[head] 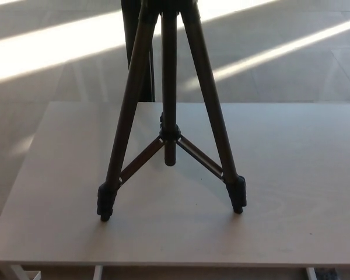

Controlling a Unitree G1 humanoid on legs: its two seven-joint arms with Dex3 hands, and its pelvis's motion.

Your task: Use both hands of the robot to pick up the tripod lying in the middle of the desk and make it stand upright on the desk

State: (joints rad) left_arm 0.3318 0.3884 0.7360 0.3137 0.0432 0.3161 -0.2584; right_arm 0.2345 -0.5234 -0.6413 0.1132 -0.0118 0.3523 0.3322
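We see the tripod standing upright near the middle of the desk, its legs spread and its top cut off by the upper edge of the picture. Two of its legs come toward us: one foot rests on the desk at about 7 o'clock from the centre column, the other at about 5 o'clock, and both dark rubber feet touch the pale surface. A third dark leg runs behind, toward 11 o'clock, and we cannot tell where its foot meets the desk. The centre column hangs straight down between the legs and ends above the desk without touching it. From a collar on the column, two thin braces run out to the two near legs, one toward 8 o'clock and one toward 4 o'clock. The desk is light wood-coloured and rectangular, and its near edge lies along the bottom of the picture. Beyond its far edge, at 12 o'clock, the floor shows bright slanting bands of sunlight. Neither robot hand appears in the picture, left or right, so we cannot tell whether the fingers are apart or together.
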